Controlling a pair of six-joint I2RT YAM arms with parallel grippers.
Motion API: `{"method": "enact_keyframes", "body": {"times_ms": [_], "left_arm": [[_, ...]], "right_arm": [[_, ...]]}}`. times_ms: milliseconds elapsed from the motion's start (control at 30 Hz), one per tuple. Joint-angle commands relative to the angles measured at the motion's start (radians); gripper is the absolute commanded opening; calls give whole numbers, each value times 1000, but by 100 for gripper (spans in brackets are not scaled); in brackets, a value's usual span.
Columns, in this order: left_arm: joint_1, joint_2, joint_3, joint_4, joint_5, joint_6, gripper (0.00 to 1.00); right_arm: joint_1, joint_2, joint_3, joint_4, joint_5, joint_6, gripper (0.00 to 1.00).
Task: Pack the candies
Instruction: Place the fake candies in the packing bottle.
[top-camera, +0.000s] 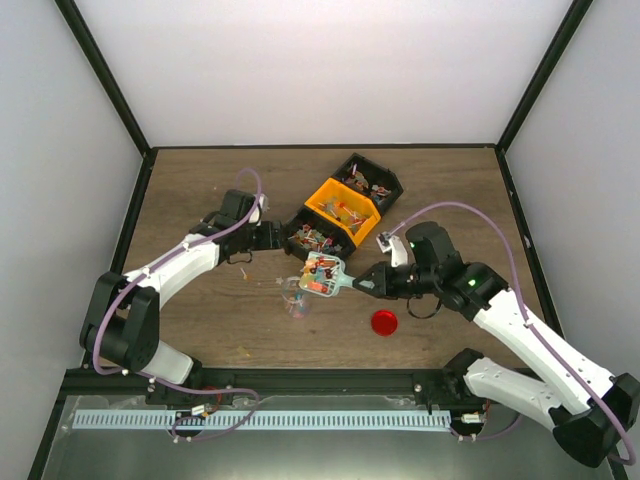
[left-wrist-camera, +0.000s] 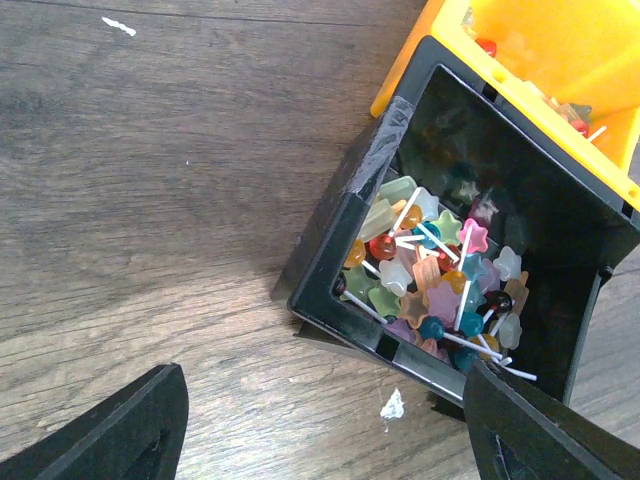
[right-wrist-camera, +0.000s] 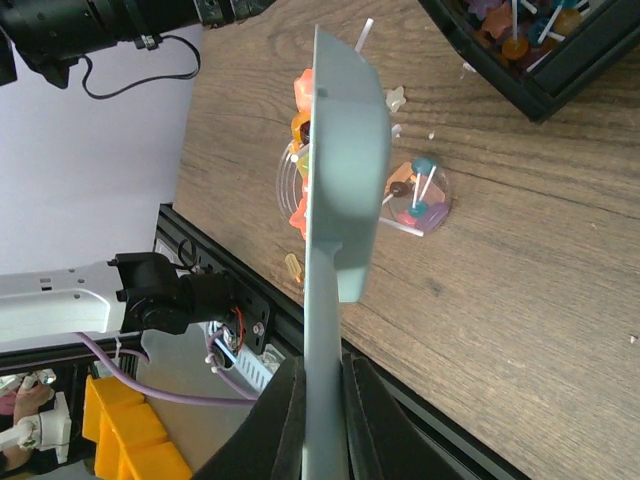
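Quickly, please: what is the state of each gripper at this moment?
Left gripper: open, holding nothing.
Right gripper: shut on the handle of the teal scoop.

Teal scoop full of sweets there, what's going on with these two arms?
The right end effector grips the teal scoop, loaded with candies, above a small clear jar with a few inside. The left end effector hangs open beside a black bin of candies, holding nothing. The red lid lies aside.
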Motion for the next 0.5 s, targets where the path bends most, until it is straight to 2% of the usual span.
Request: {"method": "enact_keyframes", "body": {"times_ms": [0, 467], "left_arm": [[8, -11, -11, 26, 5, 17, 77], [22, -12, -21, 29, 10, 26, 77]], "right_arm": [[23, -5, 67, 3, 53, -10, 1], [108, 5, 102, -3, 157, -22, 1]]}}
